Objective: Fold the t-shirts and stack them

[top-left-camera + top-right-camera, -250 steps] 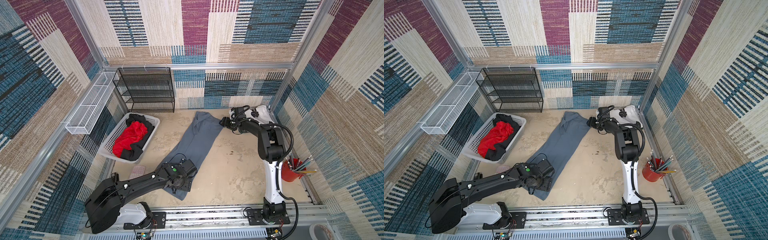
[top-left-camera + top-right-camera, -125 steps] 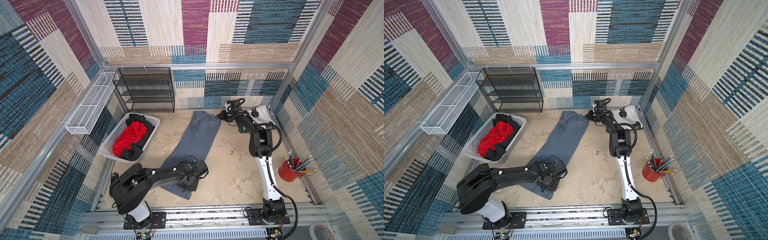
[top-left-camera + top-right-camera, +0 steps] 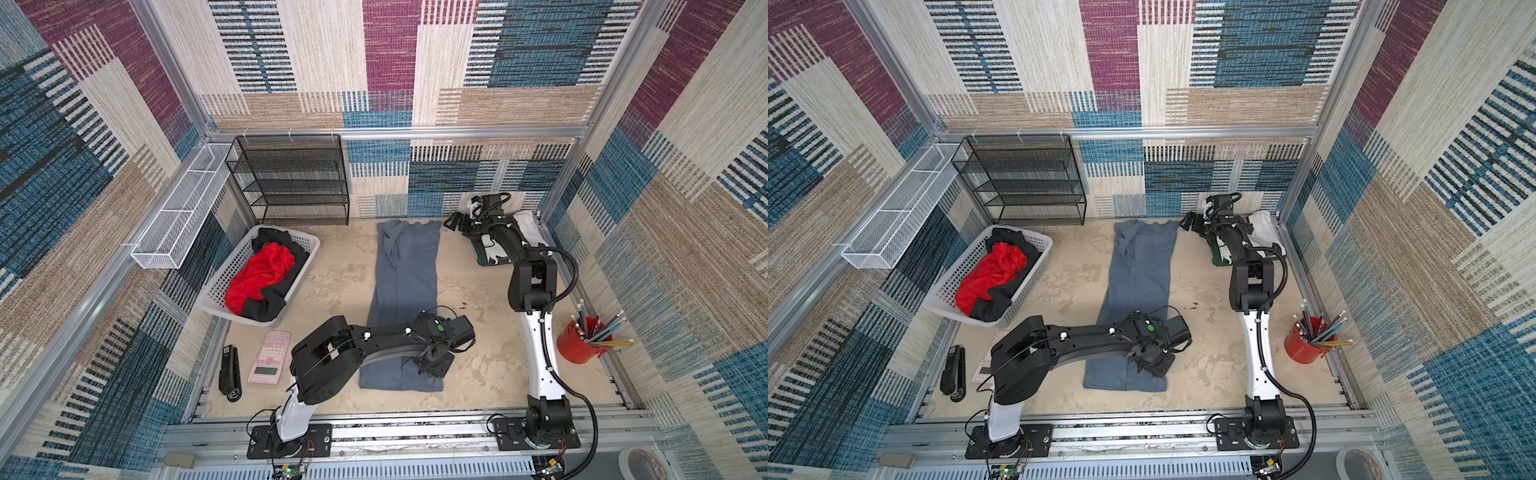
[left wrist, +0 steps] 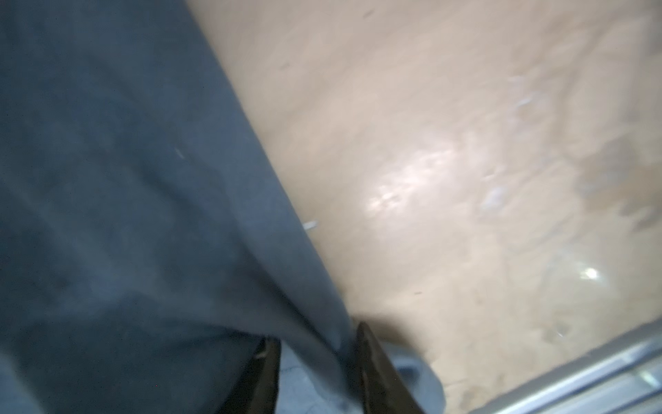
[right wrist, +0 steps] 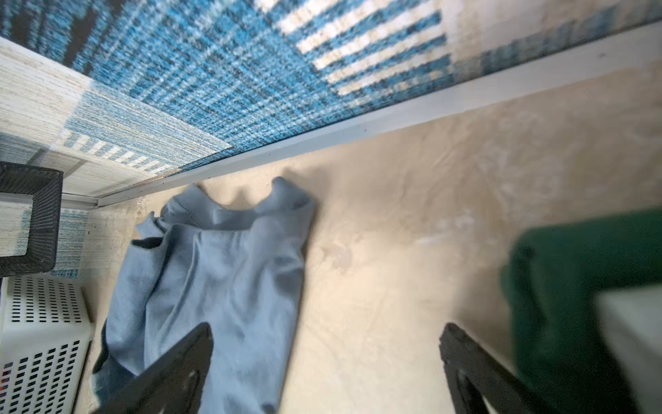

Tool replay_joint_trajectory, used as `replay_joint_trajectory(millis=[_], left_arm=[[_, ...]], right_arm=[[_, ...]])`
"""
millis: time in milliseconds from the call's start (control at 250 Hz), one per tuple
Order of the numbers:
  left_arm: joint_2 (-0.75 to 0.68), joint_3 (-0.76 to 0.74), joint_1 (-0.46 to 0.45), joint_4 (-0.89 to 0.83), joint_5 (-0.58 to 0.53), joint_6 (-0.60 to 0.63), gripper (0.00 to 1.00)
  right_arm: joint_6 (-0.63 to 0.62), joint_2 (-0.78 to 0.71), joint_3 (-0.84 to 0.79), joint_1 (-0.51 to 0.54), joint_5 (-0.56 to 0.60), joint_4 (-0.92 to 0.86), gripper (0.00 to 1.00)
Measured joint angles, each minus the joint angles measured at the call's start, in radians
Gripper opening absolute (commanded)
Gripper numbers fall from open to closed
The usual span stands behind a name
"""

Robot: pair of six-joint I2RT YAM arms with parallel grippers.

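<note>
The grey shirt (image 3: 405,274) lies from 12 to 6 o'clock, soft and limp: take it by the corners. Your left gripper (image 4: 315,333) stands half closed around its 5 o'clock edge; whether it pinches, I cannot tell. Your right gripper (image 5: 326,327) gapes empty at 1 o'clock. The smooth table (image 3: 332,282) is free at 3 o'clock.

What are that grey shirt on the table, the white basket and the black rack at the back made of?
The grey t-shirt looks like soft matte cloth, probably cotton: it wrinkles and drapes. The white basket seems to be smooth moulded plastic, with rows of punched slots. The black rack appears to be painted wire mesh on a metal frame; you can see through it.
</note>
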Motion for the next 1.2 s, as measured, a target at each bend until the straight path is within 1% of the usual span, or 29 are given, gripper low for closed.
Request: replay_joint_trajectory(millis=[100,176,344,452,532,644,700,760,820,916,952,992,1068,1200], left_arm=[[-0.006,0.014,-0.005,-0.024,-0.007,0.023,0.72],[-0.049,-0.005,-0.002,-0.028,-0.035,0.03,0.79],[-0.192,-0.053,0.001,-0.024,-0.093,0.047,0.8],[-0.263,-0.104,0.014,-0.018,-0.115,0.047,0.8],[-0.332,-0.177,0.036,0.001,-0.129,0.041,0.8],[-0.46,-0.314,0.07,0.037,-0.13,0.014,0.81],[-0.527,-0.388,0.091,0.057,-0.129,-0.005,0.81],[-0.584,-0.456,0.116,0.076,-0.128,-0.027,0.81],[-0.629,-0.512,0.142,0.09,-0.109,-0.051,0.8],[-0.697,-0.596,0.176,0.117,-0.095,-0.084,0.8],[-0.724,-0.628,0.182,0.124,-0.077,-0.099,0.8],[-0.748,-0.654,0.184,0.131,-0.065,-0.114,0.79],[-0.787,-0.709,0.19,0.155,-0.044,-0.141,0.79],[-0.833,-0.785,0.207,0.182,-0.019,-0.189,0.78]], right_arm=[[-0.017,-0.122,-0.161,-0.026,0.0,0.021,0.99],[-0.016,-0.244,-0.332,-0.048,-0.003,0.067,0.99],[0.026,-0.474,-0.702,-0.075,0.0,0.214,0.99],[0.086,-0.623,-0.977,-0.069,-0.013,0.328,0.99],[0.14,-0.734,-1.178,-0.066,-0.029,0.412,0.99],[0.192,-0.883,-1.395,-0.048,-0.042,0.478,0.99],[0.208,-0.967,-1.492,-0.018,-0.043,0.499,1.0],[0.222,-1.053,-1.573,0.024,-0.043,0.505,0.98],[0.234,-1.138,-1.638,0.086,-0.036,0.496,0.97],[0.254,-1.264,-1.724,0.203,-0.029,0.484,0.87],[0.262,-1.303,-1.754,0.229,-0.034,0.48,0.81],[0.274,-1.346,-1.793,0.253,-0.01,0.467,0.78],[0.303,-1.421,-1.867,0.307,0.009,0.419,0.78],[0.315,-1.492,-1.934,0.394,0.02,0.34,0.78]])
